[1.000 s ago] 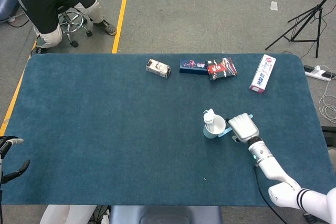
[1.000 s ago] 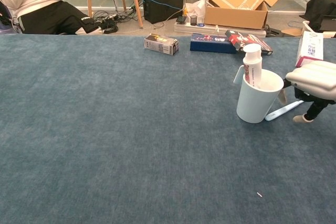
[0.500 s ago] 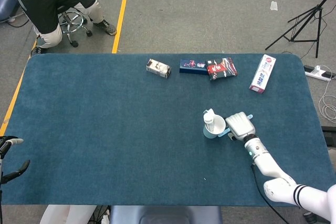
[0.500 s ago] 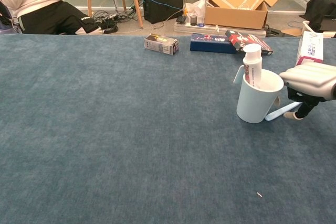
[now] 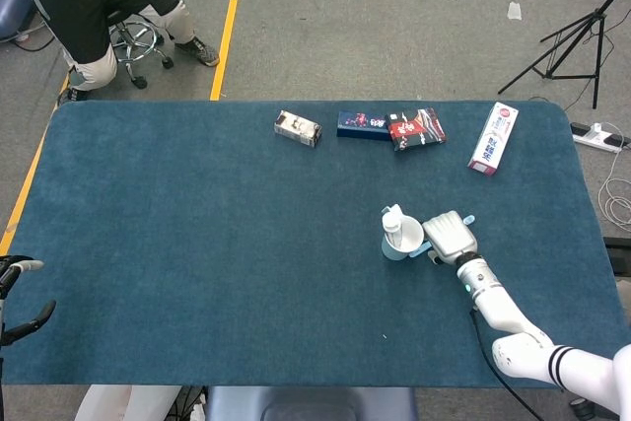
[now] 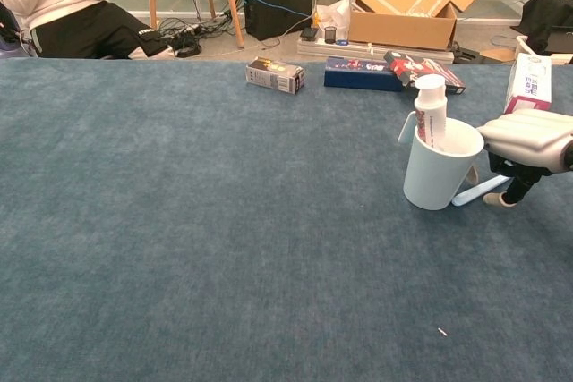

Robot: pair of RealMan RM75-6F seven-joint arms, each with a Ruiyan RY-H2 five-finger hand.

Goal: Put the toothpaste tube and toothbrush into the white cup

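The toothpaste tube (image 6: 431, 112) stands upright inside the white cup (image 6: 438, 176) near the right side of the blue table (image 6: 224, 248), its cap end above the rim, so that half of the job looks done. The toothbrush (image 6: 481, 190) is not yet in: it lies flat on the cloth just beside the cup's base, one end close against it, the other running under the right hand (image 6: 528, 139). That hand hovers low over the brush with its palm down and its fingers reaching toward the table; at least one fingertip (image 6: 494, 199) sits at the cloth next to the handle, but whether the brush is actually pinched cannot be told from either view. From overhead the same hand (image 5: 451, 237) sits close beside the cup (image 5: 402, 241), with the pale brush (image 5: 422, 249) showing between them. The left hand (image 5: 20, 293) hangs above the table's near left edge, apparently empty. Picking up the brush and dropping it in remains.
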